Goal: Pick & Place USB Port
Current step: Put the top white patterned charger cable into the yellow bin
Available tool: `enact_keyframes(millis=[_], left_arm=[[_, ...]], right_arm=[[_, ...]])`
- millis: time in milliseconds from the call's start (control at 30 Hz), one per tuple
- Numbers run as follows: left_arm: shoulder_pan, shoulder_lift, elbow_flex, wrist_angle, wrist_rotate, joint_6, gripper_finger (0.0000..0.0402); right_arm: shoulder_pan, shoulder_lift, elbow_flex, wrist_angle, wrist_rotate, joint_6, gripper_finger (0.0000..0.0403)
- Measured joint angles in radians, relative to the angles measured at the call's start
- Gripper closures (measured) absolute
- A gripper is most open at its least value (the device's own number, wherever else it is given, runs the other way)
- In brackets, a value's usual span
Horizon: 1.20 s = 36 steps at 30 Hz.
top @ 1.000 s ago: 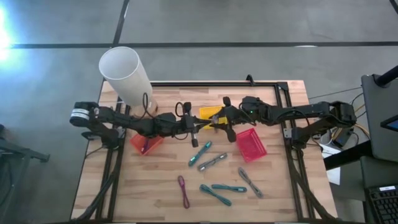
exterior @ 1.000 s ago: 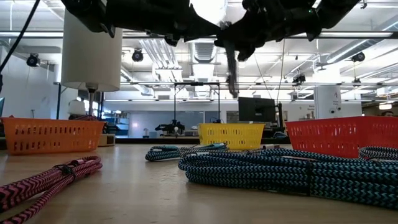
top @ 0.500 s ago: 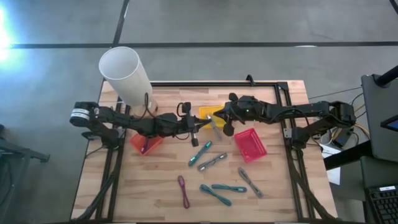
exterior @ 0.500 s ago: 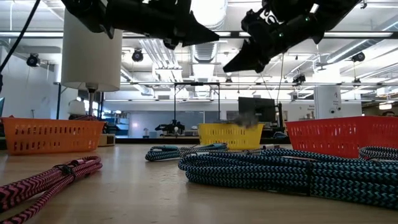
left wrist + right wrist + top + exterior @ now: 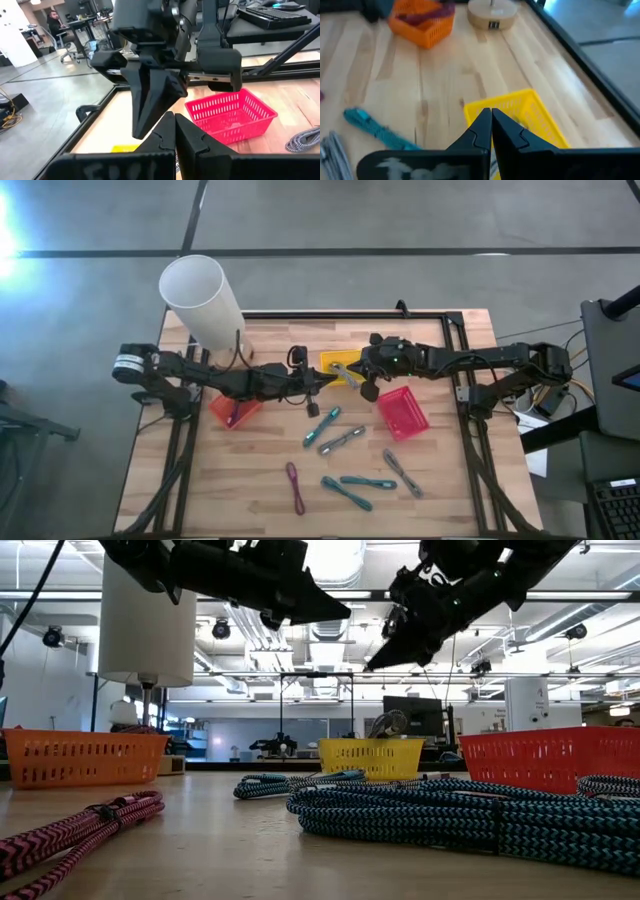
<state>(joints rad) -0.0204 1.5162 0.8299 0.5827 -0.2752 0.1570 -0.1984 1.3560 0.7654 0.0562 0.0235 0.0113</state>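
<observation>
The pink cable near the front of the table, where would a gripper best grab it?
Probably at the middle of the pink cable, coming straight down from above. It lies flat as a narrow, bundled strip running front to back, with bare wood on both long sides, so fingers could close across its width.

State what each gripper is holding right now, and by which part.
Nothing is held. The right gripper is shut and empty above the yellow basket, where a grey cable lies. The left gripper is shut and empty too.
</observation>
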Motion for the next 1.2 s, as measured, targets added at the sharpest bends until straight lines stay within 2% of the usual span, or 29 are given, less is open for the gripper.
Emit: enact_keyframes(millis=[200,367,567,733,967,1200], left_arm=[[0.000,0.000,0.000,0.000,0.000,0.000,0.0401],[0.000,0.000,0.000,0.000,0.000,0.000,0.0401],[0.000,0.000,0.000,0.000,0.000,0.003,0.0401],[0.000,-0.001,0.000,0.000,0.000,0.003,0.0401],[0.001,-0.002,0.000,0.000,0.000,0.005,0.0401],[0.001,-0.002,0.000,0.000,0.000,0.007,0.0401]], right_arm=[[0.004,0.003,0.000,-0.078,-0.001,0.042,0.0394],[0.024,0.006,-0.001,-0.166,-0.058,0.192,0.0394],[0.102,0.026,-0.002,-0.158,-0.078,0.155,0.0394],[0.117,0.065,-0.001,-0.137,-0.074,0.167,0.0394],[0.110,0.116,0.001,-0.135,0.069,0.171,0.0394],[0.092,0.089,0.029,-0.203,0.280,0.173,0.0394]])
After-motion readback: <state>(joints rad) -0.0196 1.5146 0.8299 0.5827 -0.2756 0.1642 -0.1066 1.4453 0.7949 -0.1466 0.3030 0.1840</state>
